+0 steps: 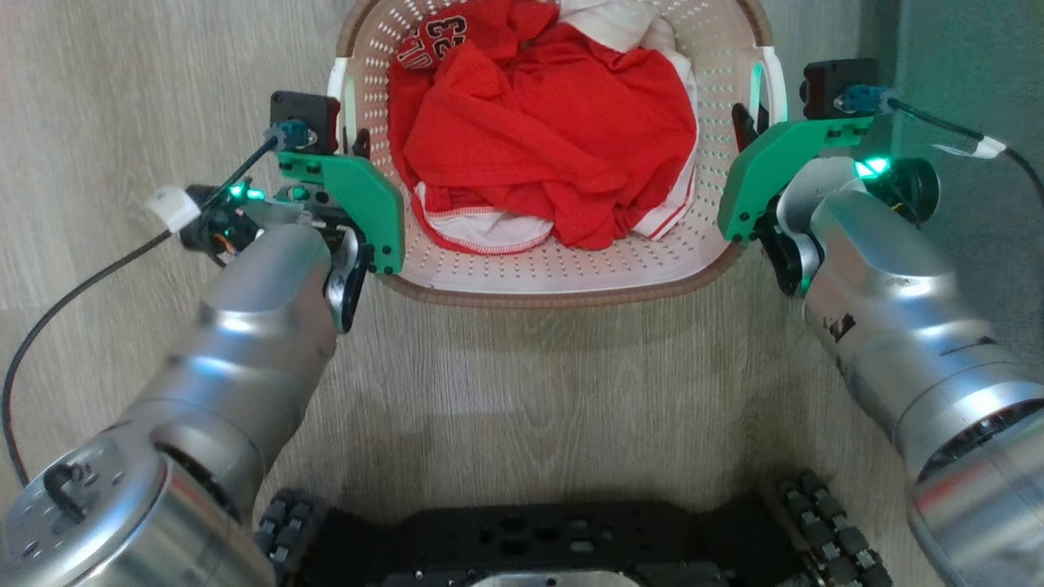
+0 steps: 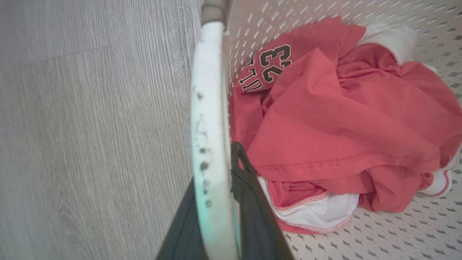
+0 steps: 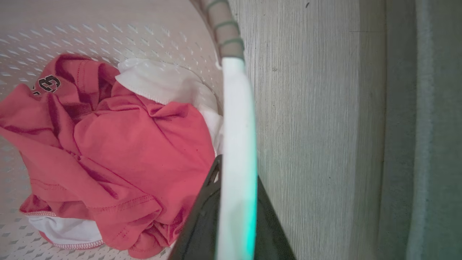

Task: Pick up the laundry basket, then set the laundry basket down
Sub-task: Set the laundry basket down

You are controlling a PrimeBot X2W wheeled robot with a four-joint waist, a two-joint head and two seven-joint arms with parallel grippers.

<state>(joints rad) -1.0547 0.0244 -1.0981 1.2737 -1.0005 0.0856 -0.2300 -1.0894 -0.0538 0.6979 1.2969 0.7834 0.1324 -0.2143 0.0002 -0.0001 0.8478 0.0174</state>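
Note:
The laundry basket [image 1: 571, 281], cream and perforated with a brown rim, sits at the top centre of the head view, holding crumpled red and white clothes [image 1: 538, 130]. My left gripper [image 1: 355, 147] is shut on the basket's white left handle [image 1: 338, 90]. In the left wrist view, dark fingers [image 2: 249, 195] clamp that handle [image 2: 209, 108] from both sides. My right gripper [image 1: 752, 118] is shut on the white right handle [image 1: 775, 81]. The right wrist view shows that handle [image 3: 236, 119] running up between its fingers [image 3: 202, 224]. Whether the basket rests on the floor I cannot tell.
Pale wood-grain floor [image 1: 530, 391] lies all around the basket. My black wheeled base [image 1: 522, 546] fills the bottom edge. A grey-green surface [image 1: 971, 49] borders the floor on the right, close to my right arm. Cables trail from both wrists.

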